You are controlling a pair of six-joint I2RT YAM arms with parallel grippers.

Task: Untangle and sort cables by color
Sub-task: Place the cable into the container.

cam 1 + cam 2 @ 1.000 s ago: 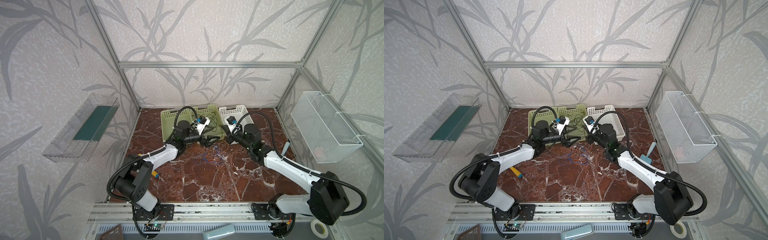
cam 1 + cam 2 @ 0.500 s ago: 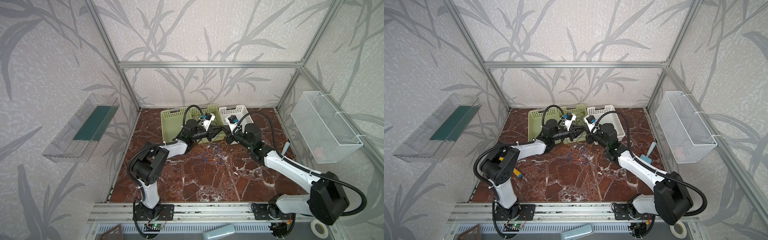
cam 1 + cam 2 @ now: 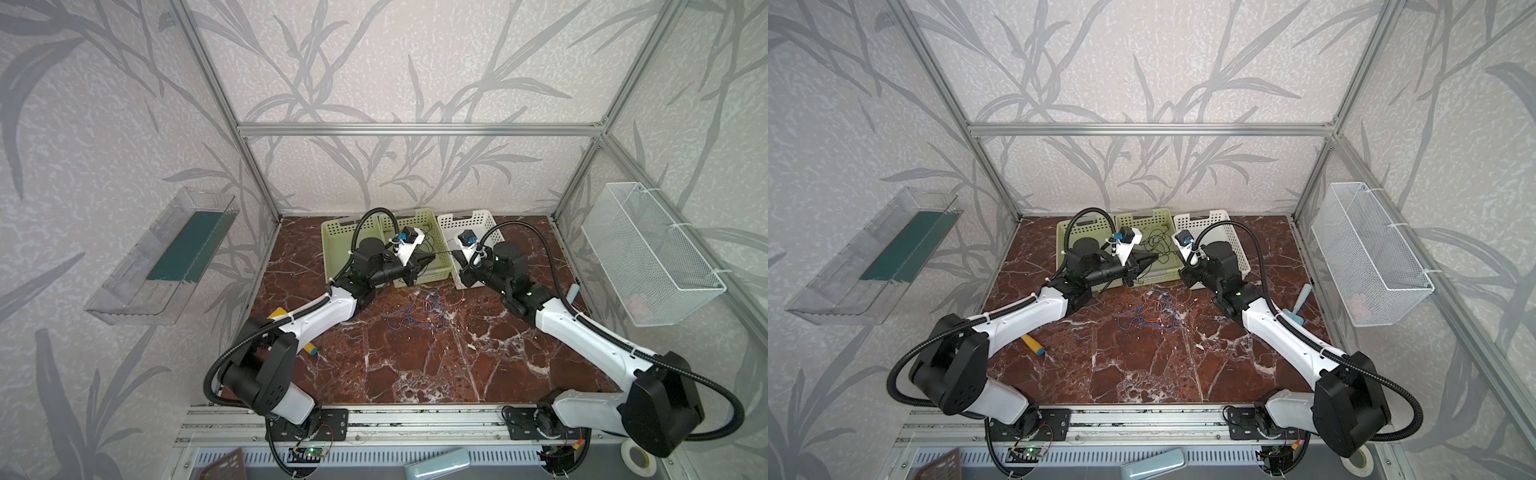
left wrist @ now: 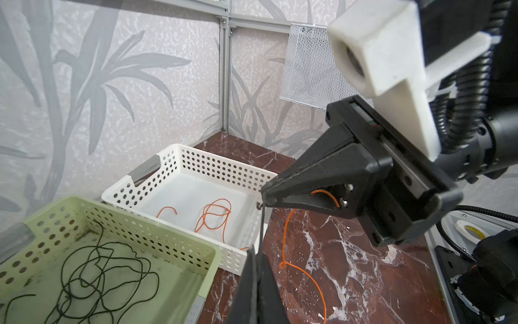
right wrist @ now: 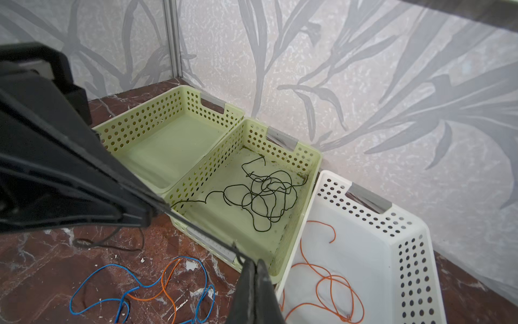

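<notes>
A thin dark green-black cable [image 4: 261, 227] runs as a straight, taut line through the air between the two arms, above the near edge of the baskets. We read that tension as the reason for the pose: pulled from both ends, the strand comes up clear of the other colours. The left gripper [image 4: 255, 252] is clenched on one end and the right gripper [image 5: 253, 263] is clamped on the other, tip facing tip and near each other. A slack dark tail, which we take for the same cable, droops from the left gripper onto the red-brown marble-patterned tabletop [image 3: 415, 374]. An orange strand [image 4: 284, 238] hangs beside the right gripper's fingers down to the table, and we cannot tell whether it is pinched as well. Nearer the robot, a tangle of thin blue and orange cables [image 5: 140, 289] lies loose on the tabletop, not yet sorted. Behind the held strand, a pale green perforated plastic basket [image 5: 291, 148] already keeps a heap of dark cables [image 5: 266, 193]. The white perforated plastic basket [image 5: 406, 232] touching it keeps orange cables [image 5: 330, 277], and the second pale green basket [image 5: 157, 112] on the other side is empty, so we judge it is meant for blue. With the strand held so close to the basket of its own colour, we judge the next move is to carry it over that rim and let go, and the danger is that the orange strand rides along with it
</notes>
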